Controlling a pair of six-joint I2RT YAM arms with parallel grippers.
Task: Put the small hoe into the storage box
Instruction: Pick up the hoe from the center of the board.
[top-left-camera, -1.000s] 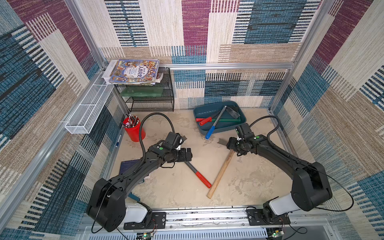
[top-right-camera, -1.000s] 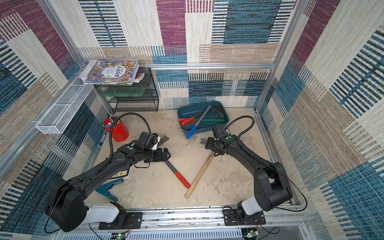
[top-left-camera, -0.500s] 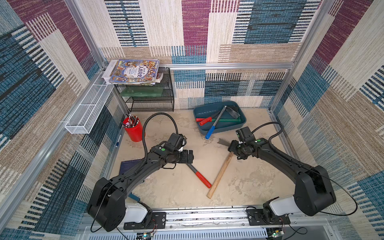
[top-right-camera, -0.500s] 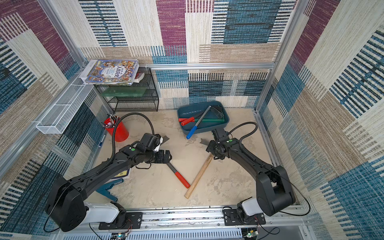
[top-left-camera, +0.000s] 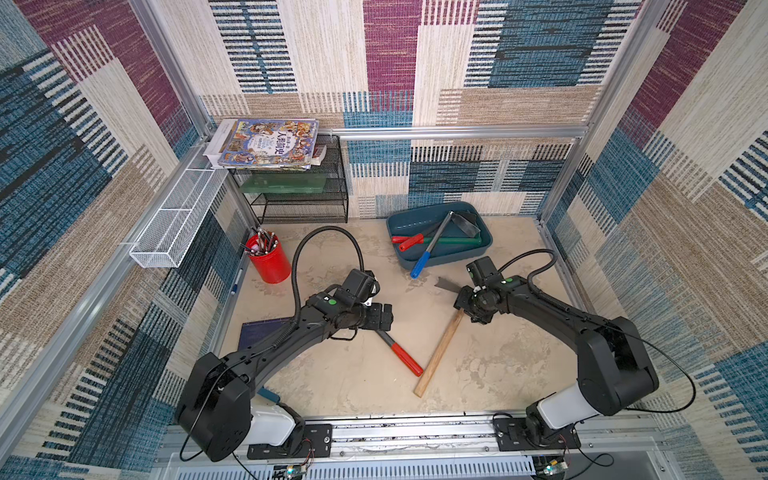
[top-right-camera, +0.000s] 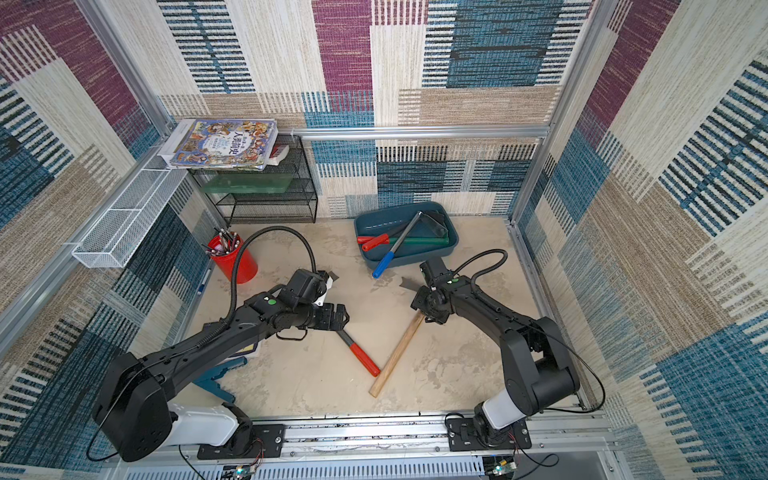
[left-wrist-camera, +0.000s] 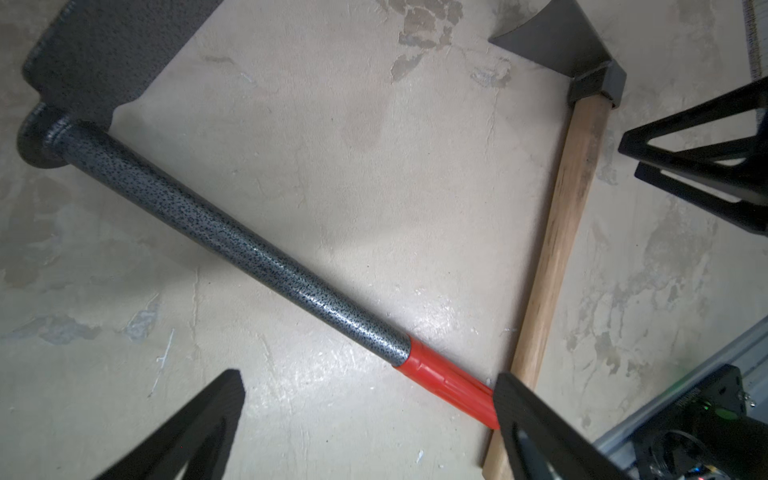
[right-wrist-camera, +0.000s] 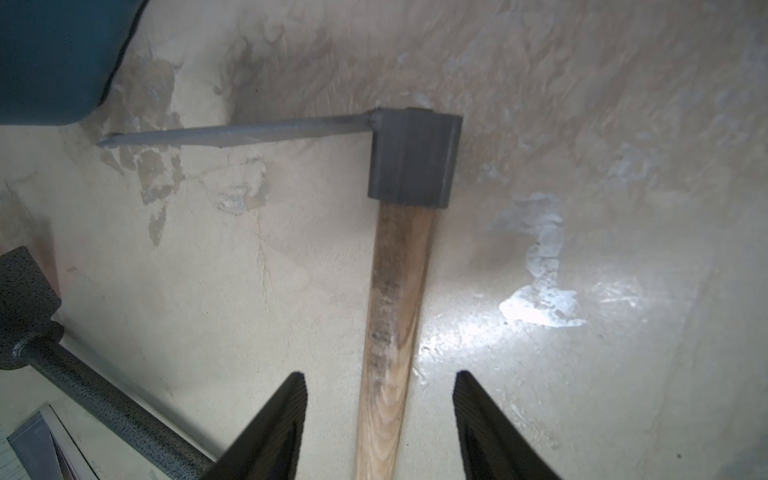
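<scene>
**A:** Where is the small hoe (top-left-camera: 439, 353)?

**B:** Flat on the counter (top-left-camera: 345, 399), outside the storage box (top-left-camera: 457, 257). It has a wooden handle and a grey blade (top-left-camera: 445, 284). The blade end points towards the box and lies near its front wall, apart from it.

**A:** Is anything holding it?

**B:** No. The right fingers (right-wrist-camera: 270, 428) sit low over the handle just below the grey socket (right-wrist-camera: 413, 158), one on each side. The right wrist view shows them apart, with bare counter between each finger and the wood.

**A:** And the left fingers (left-wrist-camera: 536, 432)?

**B:** Spread wide, clamped on nothing. They hang above a second tool (left-wrist-camera: 249, 249) on the counter, which has a speckled metal shaft and a red grip (top-left-camera: 406, 361).

**A:** How do the two tools lie?

**B:** Like a V. The red grip's end sits just beside the foot of the wooden handle, but I cannot tell whether they touch. The heads are well apart.

**A:** What is in the box?

**B:** Red-handled tools (top-left-camera: 409, 245), a green bar (top-left-camera: 455, 241) and a blue-gripped tool (top-left-camera: 419, 264) whose grip sticks out over the front rim.

**A:** Anything else?

**B:** A red cup (top-left-camera: 270, 266) of pens stands by the left wall. A black wire rack (top-left-camera: 299, 203) at the back has a picture book (top-left-camera: 270, 143) on top. A white mesh basket (top-left-camera: 174, 220) hangs on the left wall.
</scene>
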